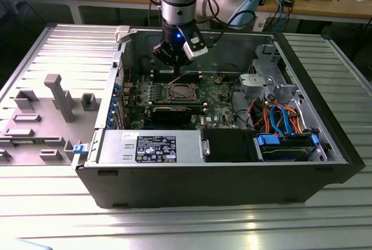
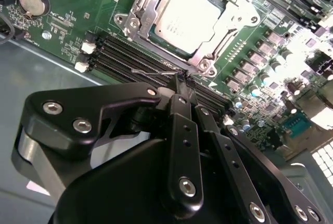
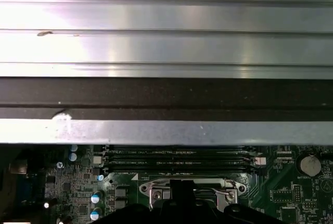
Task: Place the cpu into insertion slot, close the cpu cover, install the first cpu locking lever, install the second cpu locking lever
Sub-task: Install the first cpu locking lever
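Exterior view: one gripper (image 1: 175, 64) hanging just above the insertion slot (image 1: 181, 92) in one open computer case (image 1: 203, 183). Second wrist view: one cpu (image 2: 187, 18) seated in that slot under one closed cpu cover (image 2: 147, 5), gripper clenched on one thin locking lever (image 2: 156, 72) beside the slot. First wrist view: four memory slots (image 3: 182, 159) beside the slot

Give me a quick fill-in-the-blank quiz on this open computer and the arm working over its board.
The cpu lies under the cpu cover, which is ____. The board around them is ____ in colour. The long slots just beneath the end effector are ____ in colour.
Missing words: closed; green; black.
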`<state>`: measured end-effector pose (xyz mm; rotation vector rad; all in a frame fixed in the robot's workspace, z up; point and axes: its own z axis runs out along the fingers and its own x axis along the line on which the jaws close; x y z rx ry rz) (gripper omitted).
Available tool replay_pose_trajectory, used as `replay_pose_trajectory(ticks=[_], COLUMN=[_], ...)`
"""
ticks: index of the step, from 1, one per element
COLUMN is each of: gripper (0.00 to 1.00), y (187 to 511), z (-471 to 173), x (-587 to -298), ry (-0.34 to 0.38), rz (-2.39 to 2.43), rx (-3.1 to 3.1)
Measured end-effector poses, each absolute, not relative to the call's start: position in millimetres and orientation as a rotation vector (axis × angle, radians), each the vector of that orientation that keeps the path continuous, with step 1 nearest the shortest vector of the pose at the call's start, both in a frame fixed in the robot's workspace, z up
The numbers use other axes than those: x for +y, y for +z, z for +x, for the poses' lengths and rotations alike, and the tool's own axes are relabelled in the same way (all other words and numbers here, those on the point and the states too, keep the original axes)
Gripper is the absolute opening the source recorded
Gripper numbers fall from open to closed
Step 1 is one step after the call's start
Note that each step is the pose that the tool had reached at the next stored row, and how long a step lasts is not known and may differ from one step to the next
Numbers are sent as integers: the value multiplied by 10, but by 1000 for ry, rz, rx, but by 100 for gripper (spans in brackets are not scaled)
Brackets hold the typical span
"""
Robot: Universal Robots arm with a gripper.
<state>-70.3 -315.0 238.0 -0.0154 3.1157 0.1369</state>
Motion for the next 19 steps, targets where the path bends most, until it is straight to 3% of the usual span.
replay_pose_trajectory(ticks=[19], gripper=[11], y=[2296], z=[-482], x=[-3109], ry=[132], rz=[-16], rx=[3116])
